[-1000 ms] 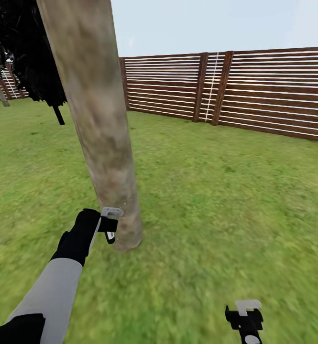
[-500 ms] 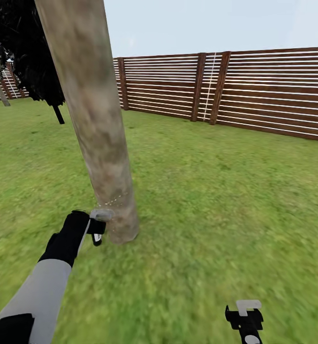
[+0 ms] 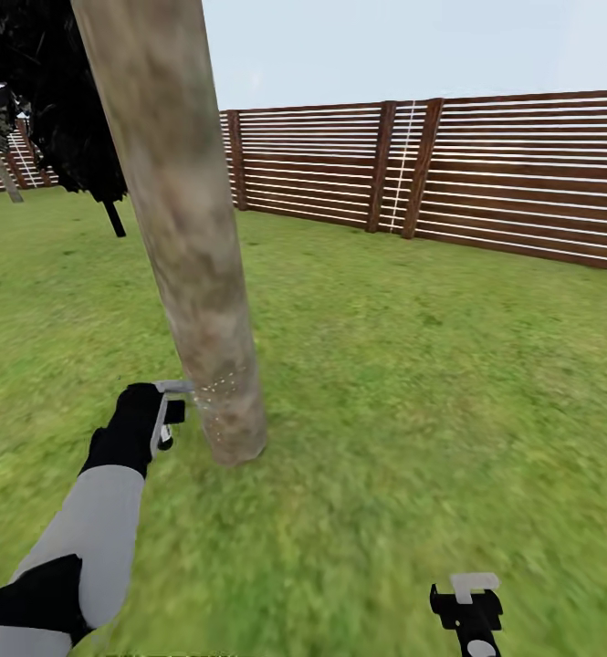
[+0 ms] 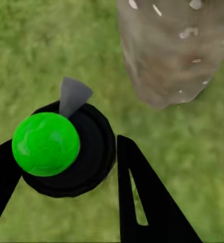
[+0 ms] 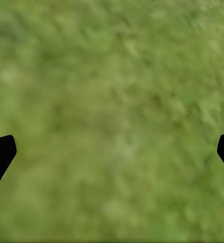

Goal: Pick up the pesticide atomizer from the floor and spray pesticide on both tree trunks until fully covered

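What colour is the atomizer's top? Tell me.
Bright green, on the atomizer with its black body; clearest in the left wrist view.

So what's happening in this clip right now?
The robot stands on the garden lawn beside a tree trunk. Its left gripper holds the atomizer, nozzle toward the base of the trunk, where pale flecks speckle the bark. The right gripper hangs open over the grass, holding nothing. A wooden fence runs behind.

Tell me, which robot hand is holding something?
The left gripper, gripping the green-topped atomizer beside the tree trunk. The right gripper hangs open over grass.
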